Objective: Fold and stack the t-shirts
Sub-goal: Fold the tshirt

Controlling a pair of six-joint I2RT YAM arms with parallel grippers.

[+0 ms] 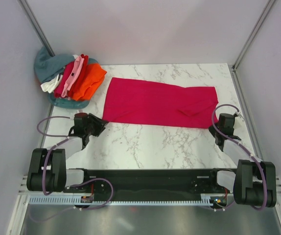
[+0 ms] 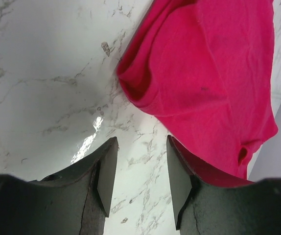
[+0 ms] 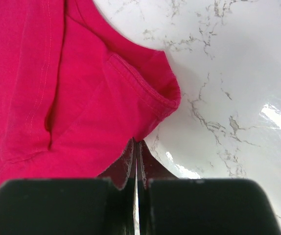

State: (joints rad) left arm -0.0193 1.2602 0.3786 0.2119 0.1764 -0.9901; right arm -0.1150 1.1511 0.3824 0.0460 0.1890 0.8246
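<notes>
And there the left gripper sat low over the table, jaws parted and nothing in them. From its own camera the left gripper showed only bare marble in the gap. The magenta shirt lay just ahead and to the right of it, a rounded folded edge nearest the fingers, and cloth ran behind the right-hand finger.

Over on the other side, the right gripper was down at the opposite end of the magenta shirt, which lay folded into a long band stretched between the two grippers. Its jaws were pressed tight together. In the wrist view the right gripper had a hemmed corner of the magenta shirt coming right down to its tips. Whether any cloth was nipped there, I couldn't tell. To its right was open table.

Beyond the left gripper sat the pile, orange shirt nearest the magenta one and a teal tub underneath.
</notes>
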